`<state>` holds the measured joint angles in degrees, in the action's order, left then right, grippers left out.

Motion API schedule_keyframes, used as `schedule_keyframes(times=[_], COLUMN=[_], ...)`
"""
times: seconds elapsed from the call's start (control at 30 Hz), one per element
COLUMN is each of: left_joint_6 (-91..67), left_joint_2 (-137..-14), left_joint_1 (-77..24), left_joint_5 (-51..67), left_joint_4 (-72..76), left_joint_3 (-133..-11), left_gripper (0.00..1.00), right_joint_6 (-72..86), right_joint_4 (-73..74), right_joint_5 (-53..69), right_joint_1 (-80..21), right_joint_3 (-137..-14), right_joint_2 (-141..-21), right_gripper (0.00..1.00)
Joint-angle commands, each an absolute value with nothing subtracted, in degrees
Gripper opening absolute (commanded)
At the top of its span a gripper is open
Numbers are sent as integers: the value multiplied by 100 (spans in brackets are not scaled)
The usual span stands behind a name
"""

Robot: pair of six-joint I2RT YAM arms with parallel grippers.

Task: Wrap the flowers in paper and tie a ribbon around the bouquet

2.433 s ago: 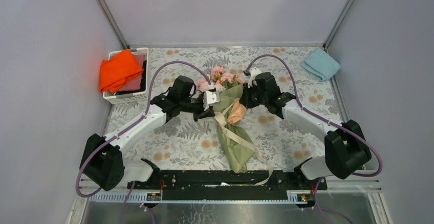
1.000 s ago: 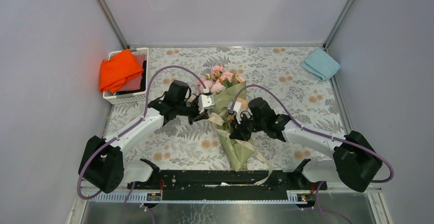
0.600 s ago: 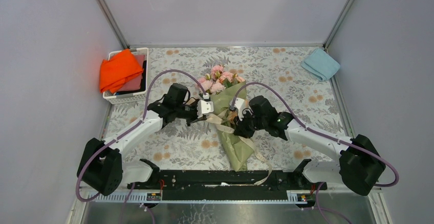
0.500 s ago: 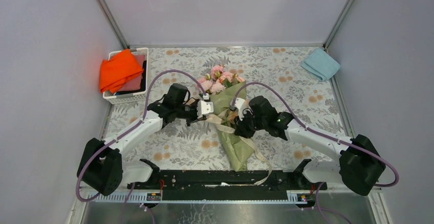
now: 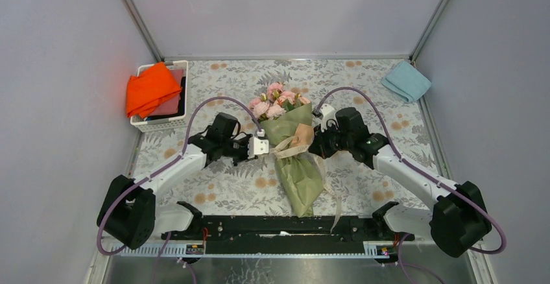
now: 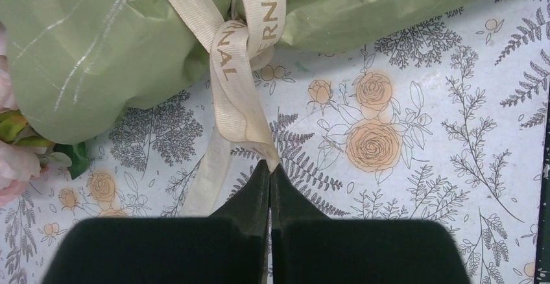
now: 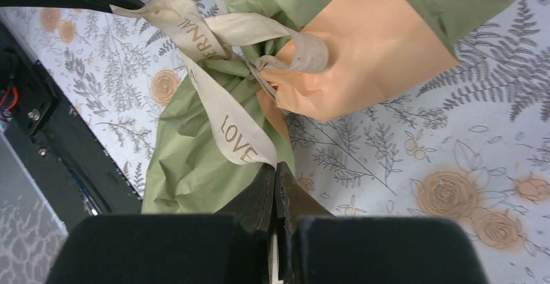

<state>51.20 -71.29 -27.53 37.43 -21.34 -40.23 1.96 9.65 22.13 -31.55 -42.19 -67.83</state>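
One ribbon [image 6: 228,83], knotted across the bouquet [image 5: 299,174], whose axis runs near-to-far. We find left gripper [image 6: 269,167] and right gripper [image 7: 275,167] each clamped, apparently, on a tail, knot between.

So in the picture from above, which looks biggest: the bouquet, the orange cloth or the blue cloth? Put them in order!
1. bouquet
2. orange cloth
3. blue cloth, only a little smaller than the orange one

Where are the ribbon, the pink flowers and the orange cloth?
ribbon [image 6: 230,96]: left wrist view, on the loop with letters.
pink flowers [image 5: 274,101]: top view, on the middle blooms.
orange cloth [image 5: 150,89]: top view, on its middle.
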Motion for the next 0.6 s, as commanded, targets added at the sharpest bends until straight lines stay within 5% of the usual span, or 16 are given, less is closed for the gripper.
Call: schedule_keyframes(times=[0.0,0.23,0.33,0.4,0.47,0.57], left_joint_6=[5504,6420,6520,6372,5882,4460], left_joint_2=[-7148,-7137,-7118,-7131,-7216,-7432], left_joint_1=[-2724,-2725,-2724,-2724,-2732,-2862], left_joint_5=[3736,3551,3535,3626,3852,4162], left_joint_4=[-2118,-2606,-2829,-3005,-3024,-2452], left_joint_3=[-3911,-3719,-3921,-4305,-4811,-5309], left_gripper=[0,4,54,64,62,37], right_joint_6=[527,585,613,671,725,789], right_joint_4=[805,700,633,483,351,230], right_joint_5=[2548,2613,2681,2816,2912,2959], right_joint_1=[-3164,-3165,-3173,-3173,-3173,-3173], right_joint_3=[-4323,-4315,-4300,-4264,-4245,-4226], right_joint_2=[-6905,-7115,-7178,-7196,-7243,-7315], right_gripper=[0,0,0,0,0,0])
